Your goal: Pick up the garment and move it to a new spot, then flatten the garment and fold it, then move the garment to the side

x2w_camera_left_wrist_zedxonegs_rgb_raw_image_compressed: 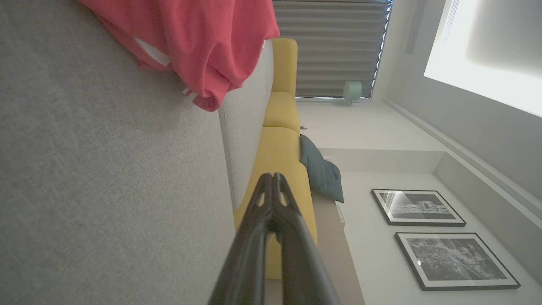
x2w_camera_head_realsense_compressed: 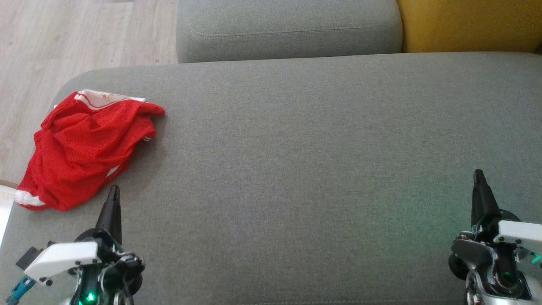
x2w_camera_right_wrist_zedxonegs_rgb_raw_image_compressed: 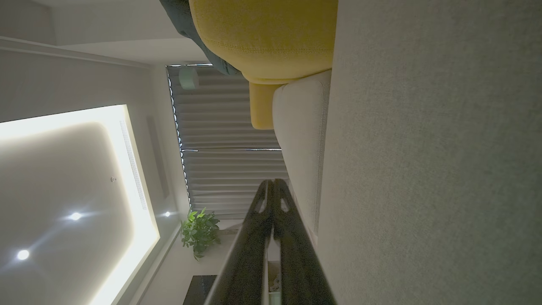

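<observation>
A crumpled red garment [x2w_camera_head_realsense_compressed: 82,148] with white trim lies at the left end of the grey sofa seat [x2w_camera_head_realsense_compressed: 296,169], near its edge. In the left wrist view the garment [x2w_camera_left_wrist_zedxonegs_rgb_raw_image_compressed: 199,38] shows at the upper left, left of where the fingers point. My left gripper [x2w_camera_head_realsense_compressed: 113,191] is shut and empty, its tips just short of the garment's near edge. My right gripper [x2w_camera_head_realsense_compressed: 478,176] is shut too, empty, hovering above the seat's right end, far from the garment. Both pairs of dark fingers meet at their tips in the wrist views, the left gripper [x2w_camera_left_wrist_zedxonegs_rgb_raw_image_compressed: 271,177] and the right gripper [x2w_camera_right_wrist_zedxonegs_rgb_raw_image_compressed: 271,183].
A grey cushion [x2w_camera_head_realsense_compressed: 288,29] and a yellow cushion [x2w_camera_head_realsense_compressed: 470,25] line the back of the seat. Wooden floor [x2w_camera_head_realsense_compressed: 63,38] lies beyond the seat's left edge. A wide stretch of bare grey fabric runs between the two grippers.
</observation>
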### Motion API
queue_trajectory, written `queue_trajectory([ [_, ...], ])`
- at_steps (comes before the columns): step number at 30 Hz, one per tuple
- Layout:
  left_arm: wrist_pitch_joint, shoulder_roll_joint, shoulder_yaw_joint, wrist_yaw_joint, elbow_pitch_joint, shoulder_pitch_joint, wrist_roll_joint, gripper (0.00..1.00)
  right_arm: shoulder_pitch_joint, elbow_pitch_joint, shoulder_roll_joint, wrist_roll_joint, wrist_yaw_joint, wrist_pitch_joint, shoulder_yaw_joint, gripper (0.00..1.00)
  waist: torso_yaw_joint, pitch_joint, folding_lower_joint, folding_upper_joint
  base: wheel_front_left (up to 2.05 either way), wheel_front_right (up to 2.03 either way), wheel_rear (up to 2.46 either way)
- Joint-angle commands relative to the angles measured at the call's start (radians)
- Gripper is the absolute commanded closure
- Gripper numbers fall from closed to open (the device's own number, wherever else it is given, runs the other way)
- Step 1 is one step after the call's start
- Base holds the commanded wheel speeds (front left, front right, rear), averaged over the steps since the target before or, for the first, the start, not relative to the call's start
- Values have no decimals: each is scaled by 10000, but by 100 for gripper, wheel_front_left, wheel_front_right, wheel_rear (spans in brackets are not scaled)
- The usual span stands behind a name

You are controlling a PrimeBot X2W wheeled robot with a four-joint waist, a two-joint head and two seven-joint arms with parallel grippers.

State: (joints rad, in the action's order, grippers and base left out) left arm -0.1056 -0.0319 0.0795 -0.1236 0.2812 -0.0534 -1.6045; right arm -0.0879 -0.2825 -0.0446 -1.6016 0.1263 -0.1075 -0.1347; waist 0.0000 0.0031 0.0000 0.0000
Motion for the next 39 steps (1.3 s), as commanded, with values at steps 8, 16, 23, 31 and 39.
queue_trajectory([
  [8,-73,-183,338,-71,-364,-545,-46,100,-200,378,-56,-74,44,-54,214,100,0,0,0,0,0,0,0],
  [16,-73,-183,338,-71,-364,-545,-46,100,-200,378,-56,-74,44,-54,214,100,0,0,0,0,0,0,0],
  [23,-73,-183,338,-71,-364,-545,-46,100,-200,378,-56,-74,44,-54,214,100,0,0,0,0,0,0,0],
  [31,39,125,-51,22,670,402,6,0,248,-672,41,16,-1,18,28,0,-1,3,0,0,0,0,0],
  [39,275,93,-85,16,650,273,408,0,162,-543,-52,338,1,250,240,0,-1,18,0,0,0,0,0],
])
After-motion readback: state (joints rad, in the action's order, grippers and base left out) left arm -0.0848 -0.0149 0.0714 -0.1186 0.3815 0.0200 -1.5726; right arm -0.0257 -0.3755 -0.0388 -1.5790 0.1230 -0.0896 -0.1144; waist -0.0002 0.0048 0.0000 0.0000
